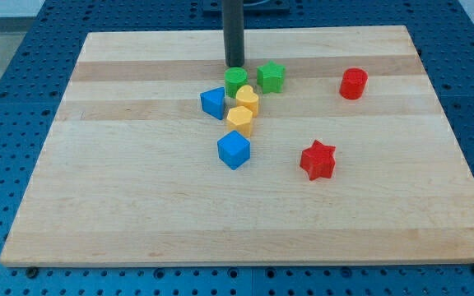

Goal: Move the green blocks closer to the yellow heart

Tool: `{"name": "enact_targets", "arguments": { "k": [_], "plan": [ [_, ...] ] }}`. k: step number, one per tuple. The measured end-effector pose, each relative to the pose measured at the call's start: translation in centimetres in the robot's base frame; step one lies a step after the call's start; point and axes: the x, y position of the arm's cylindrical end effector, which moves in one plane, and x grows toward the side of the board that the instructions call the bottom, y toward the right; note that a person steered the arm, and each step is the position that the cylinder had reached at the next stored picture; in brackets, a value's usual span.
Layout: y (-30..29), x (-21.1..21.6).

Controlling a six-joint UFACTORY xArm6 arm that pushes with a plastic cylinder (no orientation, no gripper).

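My tip (234, 64) stands just above the green cylinder (236, 80) in the view, close to it or touching it. The green star (271, 77) lies to the cylinder's right. The yellow heart (248, 99) lies just below the green cylinder, nearly touching it. A yellow hexagon (240, 120) sits right under the heart.
A blue block (213, 103) lies left of the heart and a blue cube (234, 150) lies below the hexagon. A red cylinder (353, 83) is at the right and a red star (318, 159) is lower right. The wooden board (122, 214) rests on a blue pegboard.
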Motion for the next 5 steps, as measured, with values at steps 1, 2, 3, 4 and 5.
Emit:
{"name": "enact_targets", "arguments": {
  "k": [1,2,3,4,5],
  "plan": [
    [2.3,0.0],
    [4.6,0.0],
    [5.3,0.0],
    [5.3,0.5],
    [5.3,1.4]
  ]
}}
